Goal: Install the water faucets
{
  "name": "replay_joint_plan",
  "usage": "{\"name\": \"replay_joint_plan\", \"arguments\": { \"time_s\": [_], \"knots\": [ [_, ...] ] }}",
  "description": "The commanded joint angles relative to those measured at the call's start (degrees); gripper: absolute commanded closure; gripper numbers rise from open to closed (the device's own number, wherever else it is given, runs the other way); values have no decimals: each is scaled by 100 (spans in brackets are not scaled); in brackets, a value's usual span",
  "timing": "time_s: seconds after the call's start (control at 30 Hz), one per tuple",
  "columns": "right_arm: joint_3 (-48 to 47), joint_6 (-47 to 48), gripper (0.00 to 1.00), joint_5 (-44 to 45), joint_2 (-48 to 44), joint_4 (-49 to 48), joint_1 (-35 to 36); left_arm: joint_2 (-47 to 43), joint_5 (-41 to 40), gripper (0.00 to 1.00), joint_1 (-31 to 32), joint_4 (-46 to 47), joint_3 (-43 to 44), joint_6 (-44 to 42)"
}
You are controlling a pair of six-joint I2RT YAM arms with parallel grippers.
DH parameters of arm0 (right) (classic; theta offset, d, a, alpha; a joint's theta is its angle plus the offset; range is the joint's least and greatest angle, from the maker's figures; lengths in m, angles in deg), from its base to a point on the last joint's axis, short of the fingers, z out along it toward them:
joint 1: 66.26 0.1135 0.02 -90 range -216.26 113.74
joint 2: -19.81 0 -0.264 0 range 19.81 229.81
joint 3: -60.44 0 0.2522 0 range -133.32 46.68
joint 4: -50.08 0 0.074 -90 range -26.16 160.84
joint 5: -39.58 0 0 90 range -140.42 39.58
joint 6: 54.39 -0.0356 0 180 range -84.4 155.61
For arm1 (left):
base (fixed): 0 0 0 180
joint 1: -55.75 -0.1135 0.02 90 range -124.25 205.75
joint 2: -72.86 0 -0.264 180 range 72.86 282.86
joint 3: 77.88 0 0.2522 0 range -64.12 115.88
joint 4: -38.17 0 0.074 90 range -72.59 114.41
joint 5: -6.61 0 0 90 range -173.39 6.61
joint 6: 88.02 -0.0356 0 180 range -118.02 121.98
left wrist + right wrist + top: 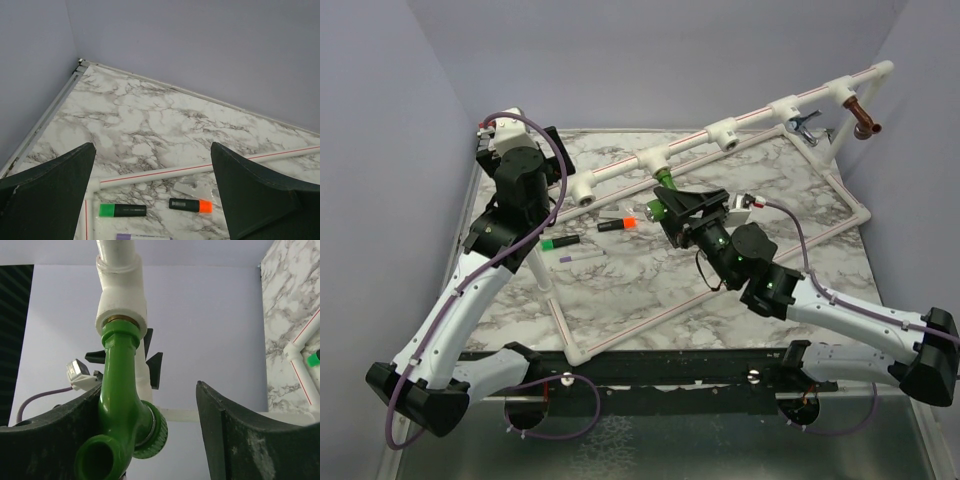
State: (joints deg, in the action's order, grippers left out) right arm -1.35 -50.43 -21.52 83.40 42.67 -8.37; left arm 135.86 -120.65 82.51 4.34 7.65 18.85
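The job looked to be at the seating of the green faucet (122,405). Its threaded end sat in the mouth of a white tee fitting (121,300) on the long pipe (620,172), with a thin band of brass showing at the joint, and its spout hung downward. Farther along the same pipe, the chrome faucet (807,124) and the copper-brown faucet (866,117) appeared to be mounted already, so I took this for the last one.

The right jaws stood parted around the green faucet. One finger (60,440) lay against its body and the other (240,440) was well clear, so nothing was clamped. To my eye the next move had two options. If the thread needed another turn, the jaws would have to close on the body and twist about the fitting's axis. Otherwise they should back straight off without nudging the spout. I could not tell how tight the joint was.

The right arm (790,290) reached in low from the near right, with its wrist angled up toward the fitting. The left arm (510,190) was folded high at the far left. The left jaws were spread wide and held nothing, looking down on the marble tabletop (150,120), where a green marker (122,210) and an orange marker (190,205) lay.
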Motion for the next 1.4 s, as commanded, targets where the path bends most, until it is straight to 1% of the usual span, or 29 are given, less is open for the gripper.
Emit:
{"name": "replay_joint_plan", "arguments": {
  "time_s": [0.0,0.23,0.37,0.43,0.57,0.63,0.77,0.87,1.03,1.1,1.13,1.17,1.23,1.27,1.37],
  "knots": [
    [165,322,28,-18,-306,-191,-8,238,989,1,250,-1959,-559,-148],
    [386,711,27,-29,-655,-218,-7,251,944,1,250,-1958,-543,-157],
    [506,1060,27,53,-1000,14,-11,264,939,1,250,-1960,-532,-172],
    [562,1374,27,133,-1180,106,-11,262,940,1,250,-1965,-528,-175],
    [436,1981,27,447,-1517,784,-11,265,944,1,250,-1959,-537,-175],
    [407,2420,27,569,-1679,927,-12,260,941,1,250,-1961,-544,-175],
    [402,3700,27,558,-1990,908,-12,282,939,1,250,-1957,-527,-183],
    [308,4825,27,349,-2142,851,-6,296,961,1,250,-1962,-516,-183],
    [-272,6485,27,161,-2127,1412,-8,298,939,1,250,-1965,-521,-183],
    [-443,7408,27,-184,-2097,1494,-6,309,939,1,250,-1957,-522,-183],
    [-546,7824,25,-394,-2070,1601,-6,305,939,1,250,-1957,-521,-183],
    [-638,8303,23,-706,-2055,1735,-7,307,950,1,250,-1956,-521,-183],
    [-778,9410,21,-1347,-2015,1976,-6,309,973,1,250,-1949,-523,-183],
    [-855,9814,21,-1718,-2013,2171,-8,309,974,1,250,-1957,-523,-183],
    [-1040,10822,20,-2217,-1958,2656,-6,290,953,1,250,-1963,-515,-208]
  ]
}}
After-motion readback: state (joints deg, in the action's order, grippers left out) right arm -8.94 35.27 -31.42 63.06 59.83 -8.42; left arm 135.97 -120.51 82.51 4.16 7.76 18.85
